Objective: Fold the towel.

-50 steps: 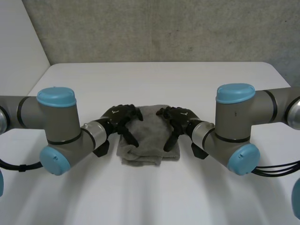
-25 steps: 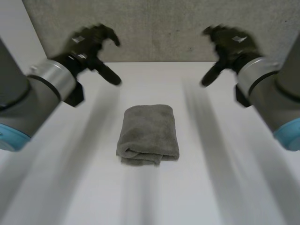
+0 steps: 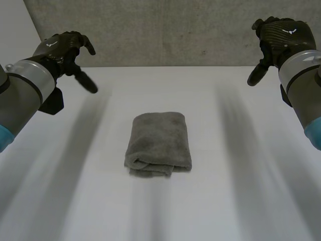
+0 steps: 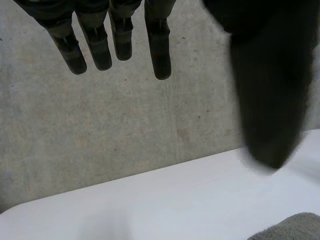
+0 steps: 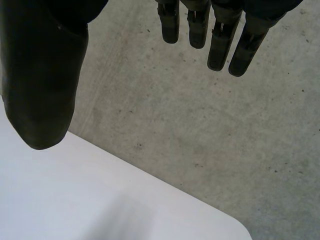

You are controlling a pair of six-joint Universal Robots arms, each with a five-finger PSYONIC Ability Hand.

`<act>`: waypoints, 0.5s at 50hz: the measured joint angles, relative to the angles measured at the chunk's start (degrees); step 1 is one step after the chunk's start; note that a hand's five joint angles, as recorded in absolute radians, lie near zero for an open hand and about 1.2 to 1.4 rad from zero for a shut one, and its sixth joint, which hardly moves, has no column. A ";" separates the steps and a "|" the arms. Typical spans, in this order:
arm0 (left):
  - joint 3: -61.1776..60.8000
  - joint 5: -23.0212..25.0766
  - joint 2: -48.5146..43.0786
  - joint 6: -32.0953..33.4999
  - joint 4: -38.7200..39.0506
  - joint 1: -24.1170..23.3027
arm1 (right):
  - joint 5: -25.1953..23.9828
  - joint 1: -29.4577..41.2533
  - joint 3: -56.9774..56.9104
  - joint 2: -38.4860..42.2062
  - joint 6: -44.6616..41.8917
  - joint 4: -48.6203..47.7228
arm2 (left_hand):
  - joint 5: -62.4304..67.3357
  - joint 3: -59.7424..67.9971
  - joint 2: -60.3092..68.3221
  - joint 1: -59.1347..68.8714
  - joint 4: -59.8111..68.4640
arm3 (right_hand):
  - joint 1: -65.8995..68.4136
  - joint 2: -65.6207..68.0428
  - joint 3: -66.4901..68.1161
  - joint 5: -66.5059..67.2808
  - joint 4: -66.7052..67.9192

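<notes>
Grey towel (image 3: 158,143) folded, whole in head view; left hand (image 3: 62,47), right hand (image 3: 278,35) aloft, both relaxed open, empty

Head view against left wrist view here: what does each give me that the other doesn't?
Head view: the whole folded towel, untouched, and the right hand, open, above the table's far right. Left wrist view: the left hand from its palm side, fingers straight, holding nothing. Both: the left hand, the towel (just an edge at the wrist), the white table, the grey wall.
</notes>
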 measured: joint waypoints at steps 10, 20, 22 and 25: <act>-0.55 0.23 0.42 -0.15 0.12 -0.03 | -0.13 0.28 -0.01 -0.05 0.07 0.04 | 23.12 21.65 22.14 19.61 21.36 | 0.00 0.00 0.00 0.00 0.00; -2.15 0.34 0.58 -0.32 0.60 -0.37 | -0.97 0.59 1.05 0.10 0.15 0.10 | 60.34 62.23 62.86 55.01 62.60 | 0.00 0.00 0.00 0.00 0.00; -2.37 0.33 0.61 -0.33 0.65 -0.36 | -1.38 0.56 1.25 0.11 0.21 0.09 | 60.34 62.23 62.86 55.01 62.60 | 0.00 0.00 0.00 0.00 0.00; -2.66 0.31 0.64 -0.38 0.72 -0.34 | -2.08 0.43 1.57 0.12 0.28 0.04 | 60.34 62.23 62.87 55.01 62.61 | 0.00 0.00 0.00 0.00 0.00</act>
